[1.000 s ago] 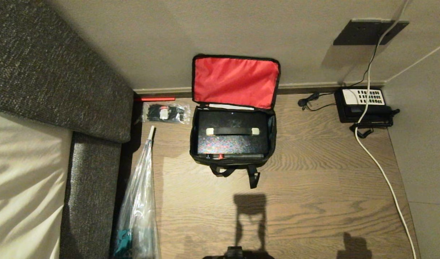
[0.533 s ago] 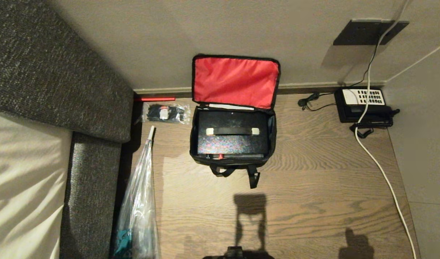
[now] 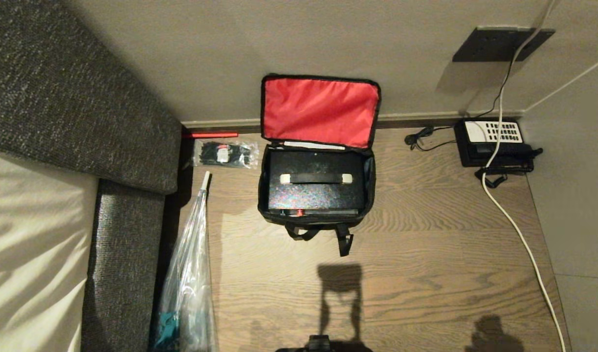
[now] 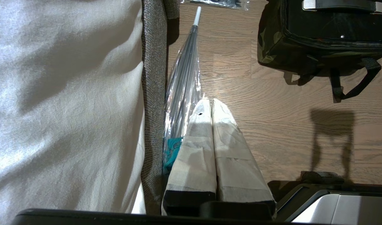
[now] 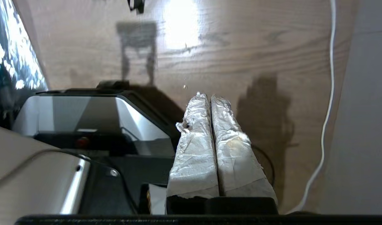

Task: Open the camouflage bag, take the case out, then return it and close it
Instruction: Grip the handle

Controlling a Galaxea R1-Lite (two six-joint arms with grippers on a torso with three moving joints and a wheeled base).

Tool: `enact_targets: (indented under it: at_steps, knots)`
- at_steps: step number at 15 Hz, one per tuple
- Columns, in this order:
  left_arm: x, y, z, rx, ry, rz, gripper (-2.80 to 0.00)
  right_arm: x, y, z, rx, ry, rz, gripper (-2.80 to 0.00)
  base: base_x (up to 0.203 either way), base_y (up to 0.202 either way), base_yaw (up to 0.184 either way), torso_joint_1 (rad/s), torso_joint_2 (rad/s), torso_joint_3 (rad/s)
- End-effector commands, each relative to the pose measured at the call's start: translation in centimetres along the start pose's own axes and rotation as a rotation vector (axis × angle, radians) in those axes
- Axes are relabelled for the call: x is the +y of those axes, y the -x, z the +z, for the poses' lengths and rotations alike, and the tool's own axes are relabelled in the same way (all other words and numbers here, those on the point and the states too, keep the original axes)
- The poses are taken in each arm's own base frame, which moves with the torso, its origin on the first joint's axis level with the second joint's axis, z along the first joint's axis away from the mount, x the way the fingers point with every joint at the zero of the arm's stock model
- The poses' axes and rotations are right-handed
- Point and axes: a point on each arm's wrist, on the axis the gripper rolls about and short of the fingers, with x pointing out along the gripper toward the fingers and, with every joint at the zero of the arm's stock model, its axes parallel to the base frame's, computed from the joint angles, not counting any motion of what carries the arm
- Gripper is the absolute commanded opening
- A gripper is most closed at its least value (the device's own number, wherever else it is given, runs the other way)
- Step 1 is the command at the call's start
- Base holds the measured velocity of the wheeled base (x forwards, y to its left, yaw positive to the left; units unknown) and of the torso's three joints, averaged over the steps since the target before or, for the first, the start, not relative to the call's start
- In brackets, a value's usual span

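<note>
The soft camouflage bag (image 3: 318, 215) lies open on bare wooden floor (image 3: 426, 274), black rigid case (image 3: 317, 183) inside. Left gripper (image 4: 211, 101) and right gripper (image 5: 209, 95) are closed, empty.

Wood floor (image 3: 426, 254) running up to a plain beige wall (image 3: 230, 49), grey sofa (image 3: 69, 98) filling the left, bright glare spot on the boards.

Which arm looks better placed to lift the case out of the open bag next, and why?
Probably the left: the left claw has the camouflage bag and case in its view; the right claw faces bare floor. Both are shut, neither near.
</note>
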Motion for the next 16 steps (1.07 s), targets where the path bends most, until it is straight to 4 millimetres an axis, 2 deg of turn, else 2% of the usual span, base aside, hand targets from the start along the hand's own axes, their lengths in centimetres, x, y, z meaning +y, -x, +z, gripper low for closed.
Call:
enact_targets:
  at_steps: [1,3,5,7,9,10,12,13,14,15,16]
  knots:
    - [0.0,0.0,0.0,0.000,0.001,0.002,-2.80,-0.4,-6.5,6.8,0.245,0.019,0.017,-2.80,0.000,0.000,0.000,0.000,0.00,0.000]
    - [0.0,0.0,0.0,-0.001,0.001,0.001,-2.80,-0.8,-12.2,10.2,0.338,0.144,0.055,-2.80,0.000,0.000,0.000,0.000,0.00,0.000]
    - [0.0,0.0,0.0,0.001,0.001,0.000,-2.80,-0.7,-18.1,12.2,0.393,0.255,0.109,-2.80,0.000,0.000,0.000,0.000,0.00,0.000]
    - [0.0,0.0,0.0,0.001,0.001,0.002,-2.80,0.9,-24.0,14.0,0.401,0.310,0.178,-2.80,0.000,0.000,0.000,0.000,0.00,0.000]
    - [0.0,0.0,0.0,0.000,0.001,0.002,-2.80,4.7,-29.5,16.6,0.340,0.288,0.205,-2.80,0.000,0.000,0.000,0.000,0.00,0.000]
    - [0.0,0.0,0.0,-0.001,0.001,0.001,-2.80,7.3,-31.9,17.5,0.305,0.262,0.209,-2.80,0.000,0.000,0.000,0.000,0.00,0.000]
    - [0.0,0.0,0.0,-0.001,0.001,0.001,-2.80,13.2,-34.5,17.4,0.255,0.262,0.267,-2.80,0.000,0.000,0.000,0.000,0.00,0.000]
    - [0.0,0.0,0.0,0.000,0.001,0.002,-2.80,15.5,-35.4,16.9,0.230,0.264,0.295,-2.80,0.000,0.000,0.000,0.000,0.00,0.000]
    - [0.0,0.0,0.0,0.000,0.001,0.000,-2.80,17.2,-36.2,16.2,0.212,0.265,0.316,-0.60,0.000,0.000,0.000,0.000,0.00,0.000]
    - [0.0,0.0,0.0,0.000,0.001,0.001,-2.80,18.5,-37.1,15.3,0.211,0.274,0.329,0.00,0.000,0.000,0.000,0.000,0.00,0.000]
    - [0.0,0.0,0.0,0.000,0.001,0.000,-2.80,19.7,-37.9,14.5,0.207,0.310,0.314,0.00,0.000,0.000,0.000,0.000,0.00,0.000]
